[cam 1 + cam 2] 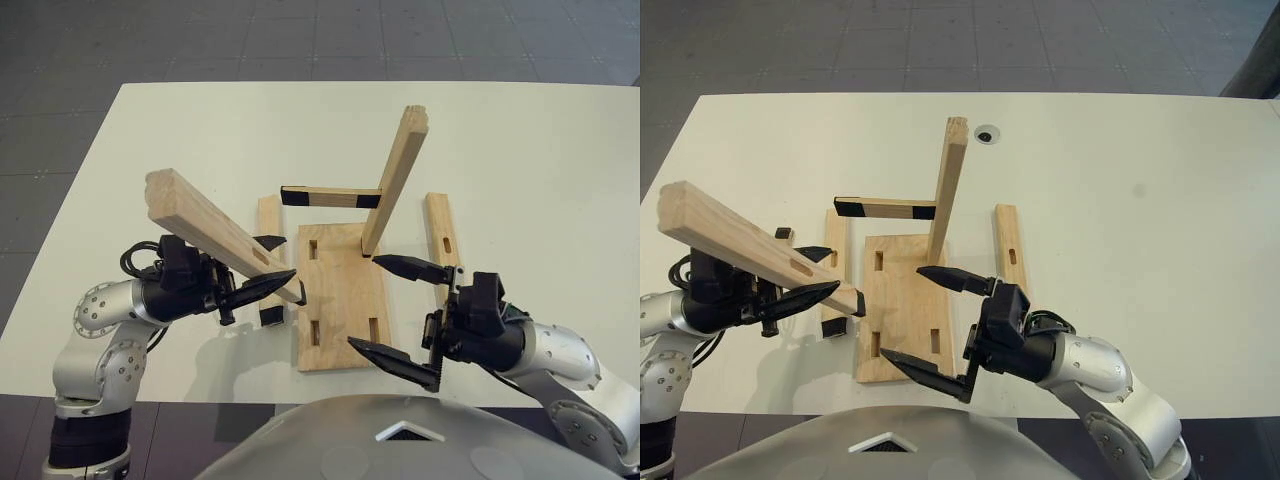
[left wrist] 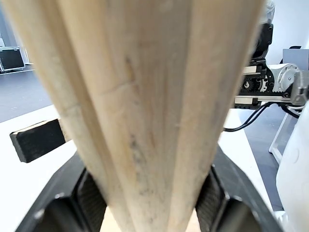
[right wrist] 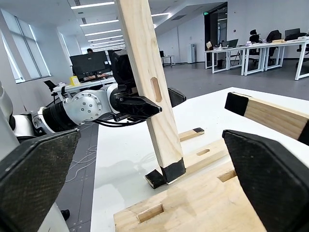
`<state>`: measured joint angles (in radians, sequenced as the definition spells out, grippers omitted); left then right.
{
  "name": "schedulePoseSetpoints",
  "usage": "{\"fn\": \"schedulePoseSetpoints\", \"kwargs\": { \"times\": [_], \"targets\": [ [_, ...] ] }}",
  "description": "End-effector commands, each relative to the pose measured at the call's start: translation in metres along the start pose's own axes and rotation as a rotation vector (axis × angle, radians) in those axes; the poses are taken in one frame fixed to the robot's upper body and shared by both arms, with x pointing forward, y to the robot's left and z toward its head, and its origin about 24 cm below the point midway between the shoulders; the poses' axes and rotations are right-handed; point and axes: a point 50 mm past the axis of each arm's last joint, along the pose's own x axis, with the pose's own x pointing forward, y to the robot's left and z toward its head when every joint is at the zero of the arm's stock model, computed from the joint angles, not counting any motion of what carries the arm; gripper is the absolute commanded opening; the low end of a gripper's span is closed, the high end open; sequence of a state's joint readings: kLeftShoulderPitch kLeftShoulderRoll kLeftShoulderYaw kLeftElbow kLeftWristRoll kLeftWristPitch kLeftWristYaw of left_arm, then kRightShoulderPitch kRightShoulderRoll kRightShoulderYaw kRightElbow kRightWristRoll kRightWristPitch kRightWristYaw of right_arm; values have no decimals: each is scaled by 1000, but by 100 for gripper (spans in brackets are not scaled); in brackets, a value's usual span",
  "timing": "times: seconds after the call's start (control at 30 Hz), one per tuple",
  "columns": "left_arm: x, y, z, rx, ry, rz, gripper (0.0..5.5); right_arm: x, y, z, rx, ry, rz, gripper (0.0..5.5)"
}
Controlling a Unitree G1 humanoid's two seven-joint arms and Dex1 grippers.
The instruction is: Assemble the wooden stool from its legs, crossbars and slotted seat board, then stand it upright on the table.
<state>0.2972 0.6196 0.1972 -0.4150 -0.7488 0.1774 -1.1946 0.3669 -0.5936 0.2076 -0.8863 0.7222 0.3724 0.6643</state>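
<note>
The slotted seat board (image 1: 340,305) lies flat on the table. One leg (image 1: 395,180) stands in its far right slot, and a crossbar (image 1: 330,197) with a black end juts left from that leg. My left gripper (image 1: 272,264) is shut on a second leg (image 1: 205,225), held tilted; its black-taped lower end (image 3: 171,170) sits at the board's left edge. The leg (image 2: 145,106) is squeezed between the pads (image 2: 91,198). My right gripper (image 1: 365,300) hovers open over the board's near right part, nothing between its fingers (image 3: 34,183).
A third leg (image 1: 441,235) lies on the table right of the board. A fourth leg and a short crossbar with black ends (image 1: 268,215) lie left of the board, partly under the held leg. A round hole (image 1: 986,134) sits in the far tabletop. The table's near edge is close behind both arms.
</note>
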Motion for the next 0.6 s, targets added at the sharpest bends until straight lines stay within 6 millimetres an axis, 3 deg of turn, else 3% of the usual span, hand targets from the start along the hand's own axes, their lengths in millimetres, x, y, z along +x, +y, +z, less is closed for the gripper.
{"fn": "schedulePoseSetpoints", "kwargs": {
  "times": [0.03,0.2,0.6],
  "targets": [
    [7,8,-2,38,-96,-55,210,-6,-5,-7,2,29,-30,550],
    [11,26,-5,83,-130,-47,210,-12,-4,-15,5,66,-25,550],
    [17,68,-26,94,-18,41,210,-19,-1,-19,1,82,-42,550]
  ]
}}
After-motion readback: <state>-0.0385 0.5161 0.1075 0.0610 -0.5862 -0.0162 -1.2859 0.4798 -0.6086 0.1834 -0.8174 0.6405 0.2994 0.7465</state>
